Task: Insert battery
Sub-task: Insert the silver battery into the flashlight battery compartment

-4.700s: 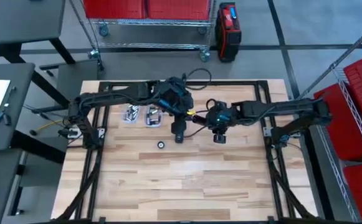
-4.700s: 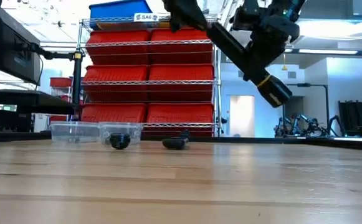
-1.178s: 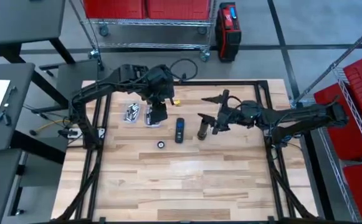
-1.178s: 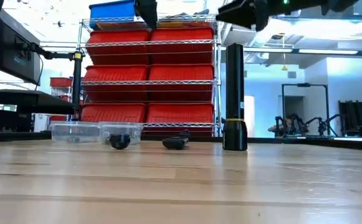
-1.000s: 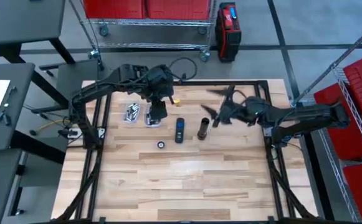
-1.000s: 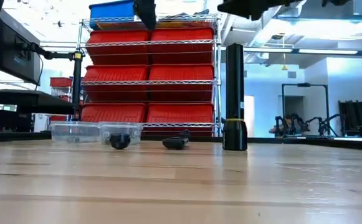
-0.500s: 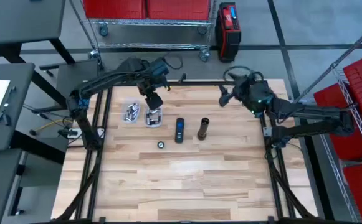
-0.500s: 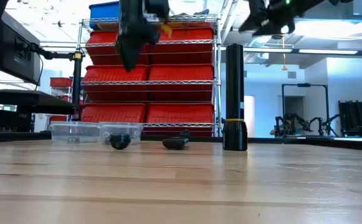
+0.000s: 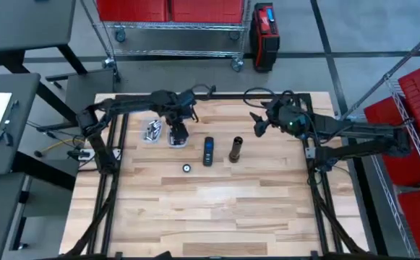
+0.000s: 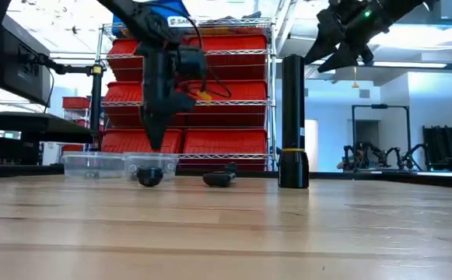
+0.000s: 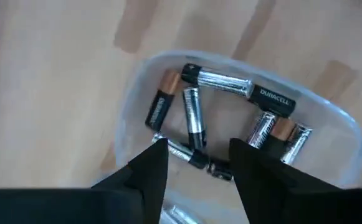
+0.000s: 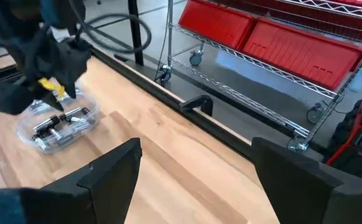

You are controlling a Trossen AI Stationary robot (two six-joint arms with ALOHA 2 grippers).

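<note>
Left wrist view: clear round-cornered plastic container [image 11: 128,118] holding loose cylindrical batteries [image 11: 193,117], silver and black with copper ends; one reads "DURACELL". Left tool [image 11: 196,163] poised directly over the container, dark fingers spread, nothing between them.

High view: two clear containers [image 9: 176,134] side by side at about 11 o'clock on the pale wood-plank table [image 9: 217,209]; second one [image 9: 151,131] also holds silvery batteries. Black flashlight body [image 9: 235,149], a tall cylinder with a yellow band, stands upright near table centre-rear. Flat black oblong part [image 9: 208,150] lies just left of it; small round black cap [image 9: 186,168] at its 7 o'clock. Right tool [image 9: 257,124] raised at 1 o'clock, fingers spread, empty.

Low view: red bins on wire shelving [image 10: 187,93]; blue bin labelled "SA6".
</note>
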